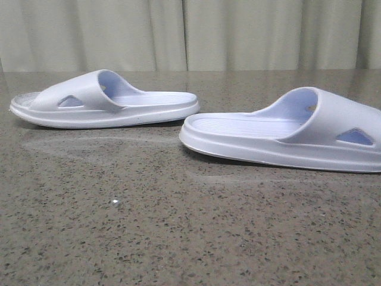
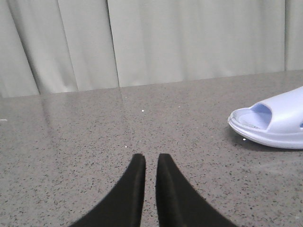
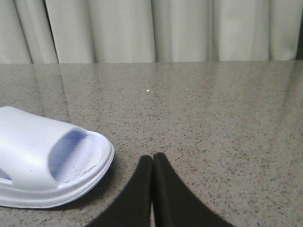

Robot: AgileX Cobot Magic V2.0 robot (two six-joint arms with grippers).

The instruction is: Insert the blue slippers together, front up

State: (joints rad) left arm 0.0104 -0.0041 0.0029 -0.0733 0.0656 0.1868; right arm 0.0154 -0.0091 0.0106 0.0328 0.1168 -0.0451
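Two blue slippers lie flat on their soles on the speckled stone table, heels towards each other. The left slipper (image 1: 104, 98) sits farther back with its toe pointing left. The right slipper (image 1: 286, 131) is nearer, its strap at the right edge of the front view. Neither gripper shows in the front view. My left gripper (image 2: 150, 158) hovers over bare table with only a thin slit between its black fingers and nothing held; the left slipper's toe (image 2: 277, 120) lies off to one side. My right gripper (image 3: 153, 158) is shut and empty, close beside the right slipper's toe (image 3: 47, 163).
The grey speckled table (image 1: 178, 226) runs back to a pale pleated curtain (image 1: 190, 33) behind its far edge. Nothing but the two slippers stands on it in these views.
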